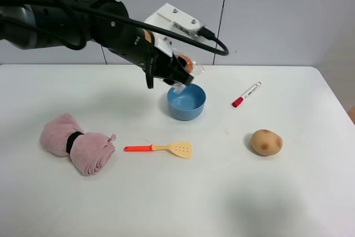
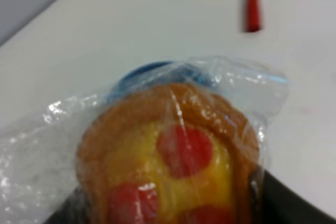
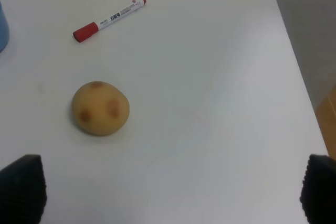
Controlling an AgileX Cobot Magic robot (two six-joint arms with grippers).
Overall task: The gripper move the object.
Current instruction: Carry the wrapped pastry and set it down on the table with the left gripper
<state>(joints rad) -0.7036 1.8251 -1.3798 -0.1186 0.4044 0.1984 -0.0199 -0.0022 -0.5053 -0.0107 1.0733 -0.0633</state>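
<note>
Count on your table (image 1: 310, 192):
- one cookie (image 1: 187, 64)
- one blue bowl (image 1: 186, 102)
- one marker (image 1: 246, 94)
- one potato (image 1: 266, 142)
- one spatula (image 1: 161, 149)
- one rolled pink towel (image 1: 76, 143) with a dark band

Only one arm shows in the high view.

Your left gripper (image 1: 180, 73) is clenched on the cookie and holds it in the air, above the far rim of the bowl and clear of the table. The left wrist view shows the cookie (image 2: 173, 156) close up, with the bowl's blue rim (image 2: 152, 72) behind it.

The cookie is round, so it has no long axis to report. Its yellow face, with three red spots counted, is turned toward the left wrist camera. The clear wrapper (image 2: 31, 150) spreads out to the side of it. In the high view a loose end of the wrapper hangs toward the bowl.

Your right gripper (image 3: 173, 195) is released. Its two fingertips (image 3: 21, 187) stand wide apart, over bare table near the potato (image 3: 100, 108).

The marker (image 3: 109, 18) has a red cap and a white barrel. The barrel carries dark print, which is too small to read.
</note>
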